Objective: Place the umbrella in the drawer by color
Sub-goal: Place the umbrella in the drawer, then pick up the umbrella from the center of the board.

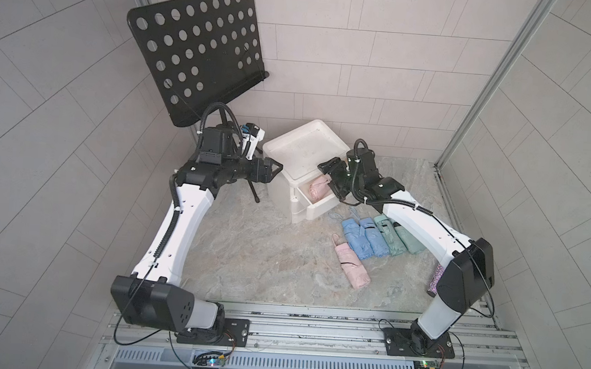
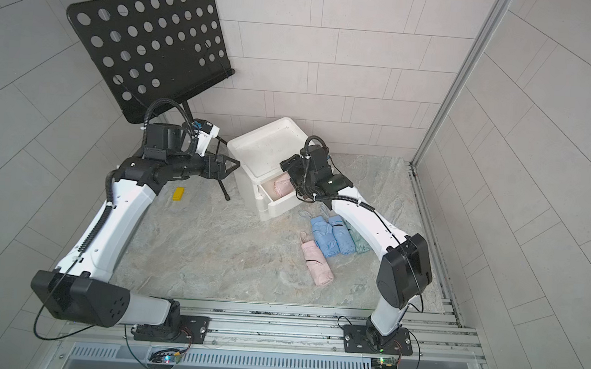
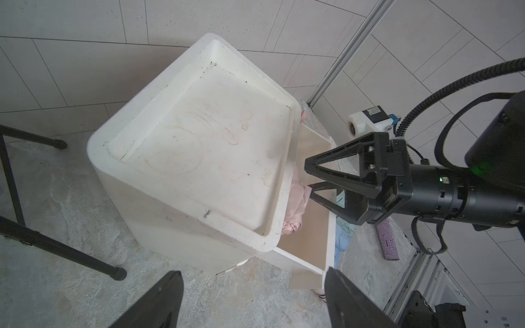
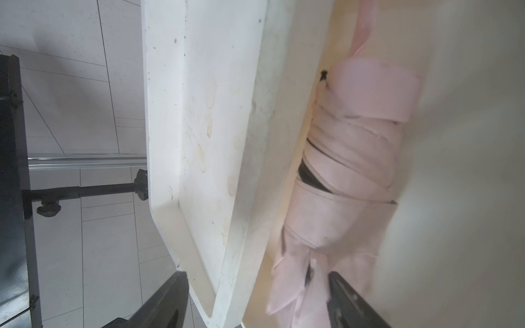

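Note:
A white drawer cabinet [image 1: 303, 150] stands at the back of the table with its top drawer [image 1: 321, 205] pulled out. A folded pink umbrella [image 1: 317, 188] lies inside the drawer. My right gripper [image 1: 325, 175] hovers over it, open, its jaws wide apart in the right wrist view [image 4: 257, 301] with the pink umbrella [image 4: 355, 159] loose beside one finger. My left gripper [image 1: 277, 168] stands open to the left of the cabinet, holding nothing. On the table lie another pink umbrella [image 1: 352, 264], two blue umbrellas [image 1: 354, 239] and two green umbrellas [image 1: 388, 238].
A black perforated music stand [image 1: 196, 50] rises at the back left, its tripod leg [image 1: 254, 193] close to the cabinet. A small yellow block [image 2: 178, 195] lies at the left. A glittery purple strip [image 1: 435, 280] sits by the right arm. Aluminium rails [image 1: 313, 322] run along the front.

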### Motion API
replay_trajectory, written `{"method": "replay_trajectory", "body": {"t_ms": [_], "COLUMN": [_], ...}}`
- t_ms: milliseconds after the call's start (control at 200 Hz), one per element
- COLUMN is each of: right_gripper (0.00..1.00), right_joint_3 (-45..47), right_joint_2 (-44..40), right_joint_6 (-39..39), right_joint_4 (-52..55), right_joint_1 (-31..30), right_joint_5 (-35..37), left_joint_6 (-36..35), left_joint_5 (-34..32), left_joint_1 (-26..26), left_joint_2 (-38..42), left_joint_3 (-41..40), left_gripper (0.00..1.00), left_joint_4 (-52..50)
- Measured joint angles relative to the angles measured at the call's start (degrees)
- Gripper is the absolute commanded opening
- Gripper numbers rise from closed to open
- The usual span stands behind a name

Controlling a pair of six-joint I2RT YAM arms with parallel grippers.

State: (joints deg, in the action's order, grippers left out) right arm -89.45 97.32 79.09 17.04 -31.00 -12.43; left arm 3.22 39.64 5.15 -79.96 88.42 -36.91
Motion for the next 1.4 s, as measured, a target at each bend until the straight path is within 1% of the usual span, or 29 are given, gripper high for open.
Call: {"method": "replay_trajectory", "body": {"t_ms": [270, 465, 595, 746, 906, 936, 1086, 1231, 1401], "right_gripper": [0.78, 0.78, 0.78, 0.79, 0.79, 0.79, 0.79, 0.79, 0.78], "right_joint_3": [0.0, 0.0, 0.9, 1.0, 0.9, 0.9, 2.4, 8.3, 15.8], "right_joint_2": [-1.0, -4.7, -9.4, -14.3, -15.1, -15.1, -15.8, -17.8, -18.0], "right_joint_6": [-1.2, -6.2, -12.6, -22.8, -33.5, -35.6, -44.5, -49.7, -52.1], "right_joint_4": [0.0, 0.4, 0.6, 4.6, 12.2, 14.1, 21.4, 26.4, 28.8], "right_joint_1": [-2.4, -2.2, -1.0, 0.8, 1.6, 1.6, 1.0, -1.4, -5.4], "right_joint_5": [-0.4, 0.3, 0.7, -1.2, -4.1, -4.5, -3.9, -1.3, 2.4], "left_joint_6": [0.3, 0.2, 0.2, -0.1, -1.1, -1.6, -4.3, -7.4, -9.8], "left_joint_5": [0.2, 1.4, 4.2, 7.0, 10.7, 11.6, 15.7, 17.0, 17.1], "left_joint_1": [0.0, 0.0, 0.0, 0.1, 0.3, 0.4, 1.3, 2.5, 5.2], "left_joint_2": [0.0, 0.0, 0.2, 2.0, 5.0, 5.6, 6.8, 6.5, 6.3], "left_joint_3": [0.0, 0.0, 0.0, 0.1, -0.5, -0.9, -4.6, -9.9, -15.5], "left_gripper": [0.85, 0.85, 0.85, 0.85, 0.85, 0.87, 0.87, 0.87, 0.87], "left_joint_4": [0.2, 0.2, -0.7, -3.9, -7.8, -8.7, -13.8, -17.9, -20.0]}}
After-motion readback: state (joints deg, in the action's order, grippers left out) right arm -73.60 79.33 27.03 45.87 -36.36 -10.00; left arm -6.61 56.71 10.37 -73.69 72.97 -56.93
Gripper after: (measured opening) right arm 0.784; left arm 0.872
